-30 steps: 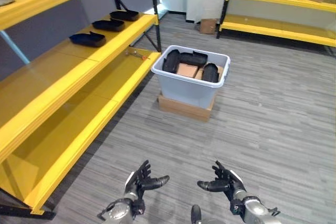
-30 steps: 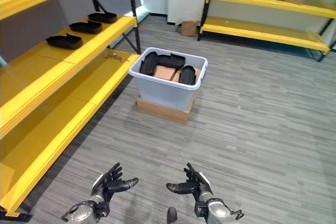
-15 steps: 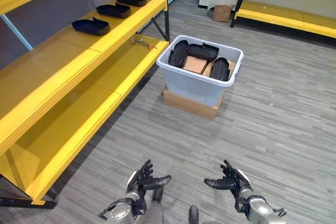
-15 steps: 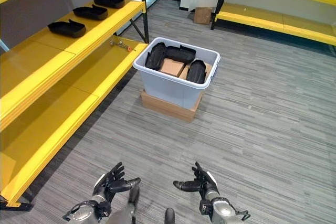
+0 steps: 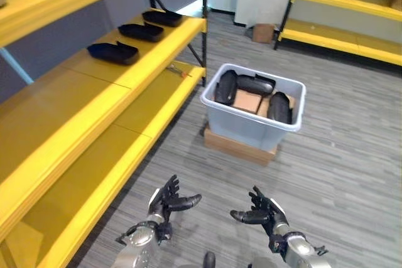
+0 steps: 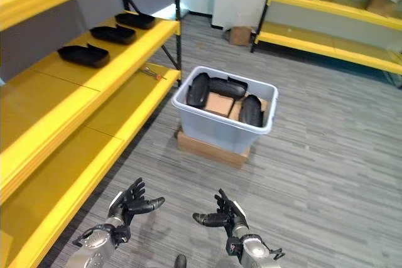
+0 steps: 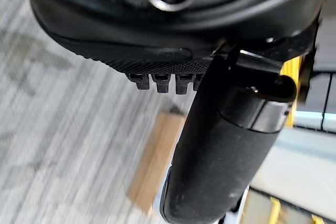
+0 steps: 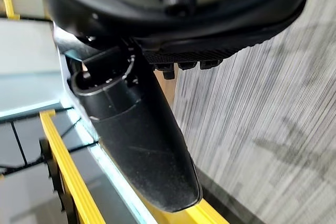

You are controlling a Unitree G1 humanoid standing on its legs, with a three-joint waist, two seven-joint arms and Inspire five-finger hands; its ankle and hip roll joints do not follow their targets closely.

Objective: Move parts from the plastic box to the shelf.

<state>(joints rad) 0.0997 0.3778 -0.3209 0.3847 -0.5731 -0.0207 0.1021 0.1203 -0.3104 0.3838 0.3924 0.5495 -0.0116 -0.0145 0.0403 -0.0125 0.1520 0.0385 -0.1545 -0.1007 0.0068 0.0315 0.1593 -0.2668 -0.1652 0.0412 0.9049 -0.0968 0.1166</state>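
Black parts (image 5: 254, 84) lean on end in the plastic box (image 5: 254, 114); left hand (image 5: 164, 204) and right hand (image 5: 264, 213) spread open, empty

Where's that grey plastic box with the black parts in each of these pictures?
Left eye view: the plastic box is right of centre, on the floor beside the yellow shelf.
Right eye view: near the centre.
Wrist views: too close up to tell.
Shared landmark: the cardboard base under the box.

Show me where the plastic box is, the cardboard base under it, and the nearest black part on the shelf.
plastic box (image 5: 242, 123), left eye view, front wall.
cardboard base (image 5: 235, 147), left eye view, front face.
nearest black part (image 5: 112, 53), left eye view, its middle.
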